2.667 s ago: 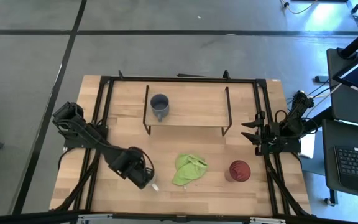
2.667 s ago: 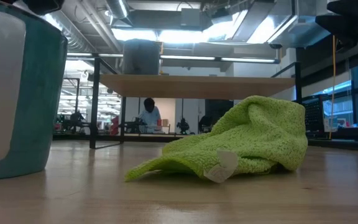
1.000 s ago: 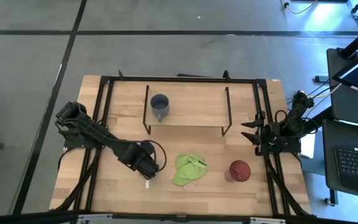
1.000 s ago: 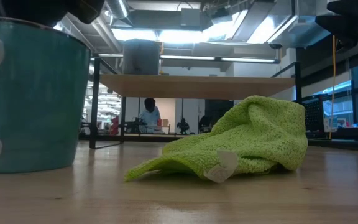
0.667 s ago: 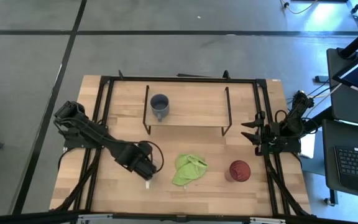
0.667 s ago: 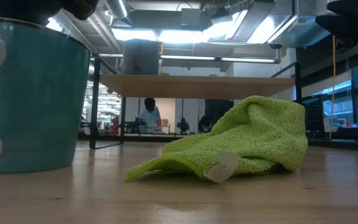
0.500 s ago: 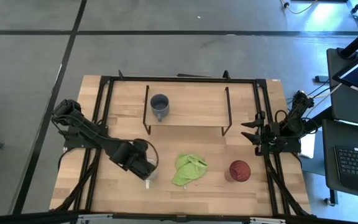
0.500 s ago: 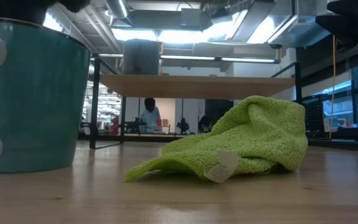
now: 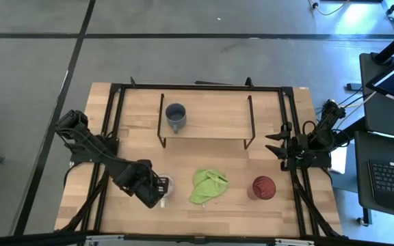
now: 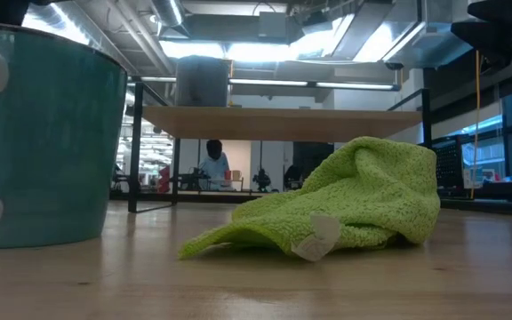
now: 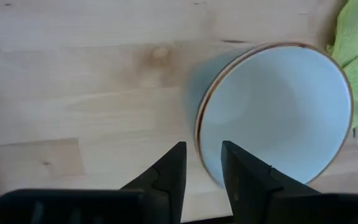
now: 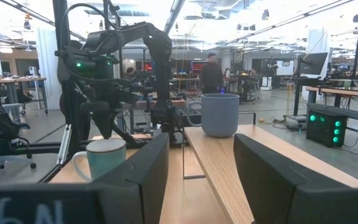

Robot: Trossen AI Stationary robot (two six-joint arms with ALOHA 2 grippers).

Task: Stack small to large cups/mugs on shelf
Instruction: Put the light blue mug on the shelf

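The white mug (image 9: pixel 165 186) stands upright on the table left of the lime-green cloth (image 9: pixel 208 186). It looks teal in the low view (image 10: pixel 52 142), with its handle (image 12: pixel 79 165) on its left side. My left gripper (image 11: pixel 202 149) points down over the mug's left rim (image 11: pixel 197 124). It is open by a narrow gap, with one finger over the inside and one over the table. The blue-grey mug (image 9: pixel 176 116) stands on the shelf (image 9: pixel 214 126). The dark red cup (image 9: pixel 263 186) stands near the table's right front. My right gripper (image 9: pixel 278 147) waits open at the right edge.
The green cloth (image 10: pixel 345 200) lies in a heap between the white mug and the red cup. A black wire frame (image 9: pixel 115 137) runs around the tabletop, and the shelf's legs (image 9: pixel 161 133) stand inside it. A person (image 10: pixel 212 164) sits in the room beyond.
Earlier the white mug shifted toward the right and turned its handle from the near side to the left. Over the last second it has stood still. My left gripper has gone from above the mug's middle toward the table's left and near edges, to the left rim.
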